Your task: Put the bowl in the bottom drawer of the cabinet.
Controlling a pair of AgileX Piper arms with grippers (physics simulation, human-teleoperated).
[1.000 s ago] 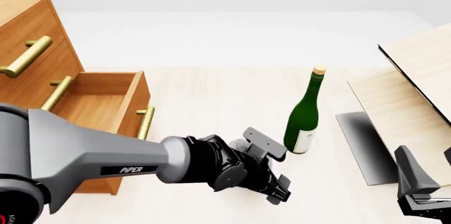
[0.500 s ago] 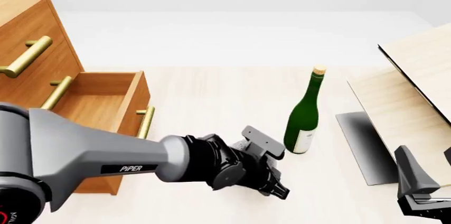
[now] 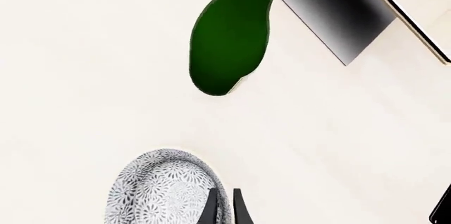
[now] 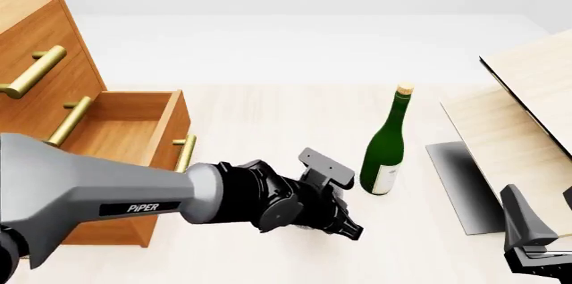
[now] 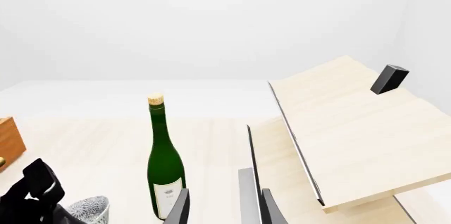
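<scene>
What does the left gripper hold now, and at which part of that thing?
The left gripper holds the bowl: its fingers are closed thin on the rim, one inside and one outside. The right gripper holds nothing.

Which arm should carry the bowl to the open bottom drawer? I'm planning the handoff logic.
The left. Its claw is closed on the rim of the bowl, and the open bottom drawer lies on its side. The right claw sits idle beyond the green bottle, farther from both.
</scene>
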